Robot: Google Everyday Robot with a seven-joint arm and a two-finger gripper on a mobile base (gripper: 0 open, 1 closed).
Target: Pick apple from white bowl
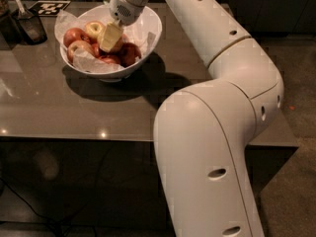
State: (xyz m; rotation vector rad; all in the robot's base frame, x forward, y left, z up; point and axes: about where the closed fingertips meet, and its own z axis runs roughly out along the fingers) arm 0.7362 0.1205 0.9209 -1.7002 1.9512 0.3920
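Gripper (111, 36) low inside the white bowl (150, 31), near its middle, on the end of the white arm (212, 58) arching in from the right foreground. Cannot tell whether wide or narrow: seen from this side only as one pale yellowish block.

Just left of the gripper, touching or nearly so: a yellowish apple (94, 29). Farther left and a little nearer the camera: the apple (79, 47), pale with a red blush, in the bowl, partly tucked behind crinkled white paper (91, 63). Just above that one in the view, a red apple (72, 35). Below and right of the gripper, close against it, darker red apples (129, 53).

Beneath the bowl: a glossy grey-brown table (59, 107), with the bowl's dark shadow spread to the right and two small light glints near the front edge. Well left of the gripper, on the same top: a dark container (29, 27) with a utensil standing in it, and beside it a black-and-white marker tag (48, 6). Behind the gripper, dark cabinet fronts (276, 6). Right of the table, dark floor (296, 83). Under the table, deep shadow.
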